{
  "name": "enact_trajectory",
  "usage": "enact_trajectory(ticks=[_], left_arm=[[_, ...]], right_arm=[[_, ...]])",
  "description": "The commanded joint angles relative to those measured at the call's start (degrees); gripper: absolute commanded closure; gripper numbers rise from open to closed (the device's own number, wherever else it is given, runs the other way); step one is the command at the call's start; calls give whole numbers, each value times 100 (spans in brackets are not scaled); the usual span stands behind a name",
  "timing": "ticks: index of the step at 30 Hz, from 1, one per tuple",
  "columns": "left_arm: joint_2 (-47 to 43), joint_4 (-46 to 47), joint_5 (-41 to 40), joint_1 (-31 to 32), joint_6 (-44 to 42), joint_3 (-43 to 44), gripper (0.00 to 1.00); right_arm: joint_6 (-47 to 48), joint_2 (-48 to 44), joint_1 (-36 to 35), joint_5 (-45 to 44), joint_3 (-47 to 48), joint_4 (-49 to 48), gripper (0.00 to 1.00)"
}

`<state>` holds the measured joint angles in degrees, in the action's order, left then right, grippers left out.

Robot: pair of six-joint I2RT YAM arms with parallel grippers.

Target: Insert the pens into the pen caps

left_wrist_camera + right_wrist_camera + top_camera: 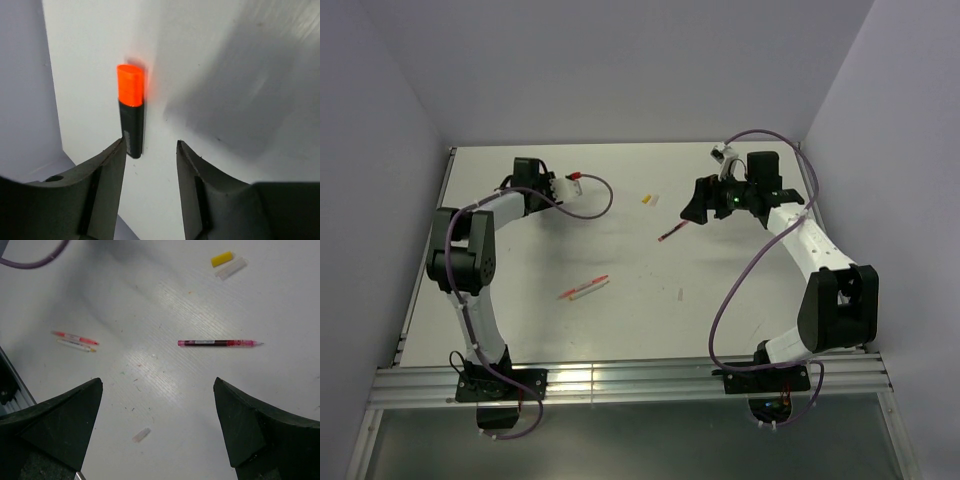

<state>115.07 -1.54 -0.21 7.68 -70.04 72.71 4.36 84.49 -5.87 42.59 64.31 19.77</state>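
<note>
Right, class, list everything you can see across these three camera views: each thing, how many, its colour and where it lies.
marker: one, black with an orange end, lying just ahead of the left tool
thin pen: one, dark red, mid-table, ahead of the right tool
stick pens: two, one red and one white, side by side near the table's middle
yellow cap: one, yellow, far side of the table
whitish cap: one, right beside the yellow cap
pale cap: one, translucent, alone, nearest the right tool
table: one, white
cables: two, purple, one along each arm
left tool: one, dark, open, empty
right tool: one, dark, wide open, empty
</note>
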Motion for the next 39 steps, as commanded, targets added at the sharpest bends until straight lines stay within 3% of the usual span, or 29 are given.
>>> enact_trajectory(ticks=[1,6,7,10,15,20,27,32,39], left_arm=[[-801,-970,705,14,1052,612,50],[-969,-2770,1549,-47,2827,2234,47],[-960,-3417,1733,-48,3012,2413,47],[-1179,-3993,2305,-48,3601,2442,46],[-1926,-3757,2613,49,4621,1389,45],[-2102,-3503,2727,496,5552,965,43],[-2050,-3326,2201,1568,5352,402,46],[-1700,-3116,1709,2253,5413,560,45],[-241,-3116,1199,3072,6080,2123,46]], right_arm=[[47,-134,86,-66,292,-61,0],[-23,-152,191,-40,318,52,0],[-32,-135,200,-49,345,97,0],[-49,-134,279,-49,301,264,0],[-102,-319,349,-128,-41,405,0],[-6,-652,411,-408,-463,484,0],[363,-873,481,-664,-745,888,0],[425,-811,508,-770,-780,1038,0],[4,-521,1210,56,-736,1196,0]])
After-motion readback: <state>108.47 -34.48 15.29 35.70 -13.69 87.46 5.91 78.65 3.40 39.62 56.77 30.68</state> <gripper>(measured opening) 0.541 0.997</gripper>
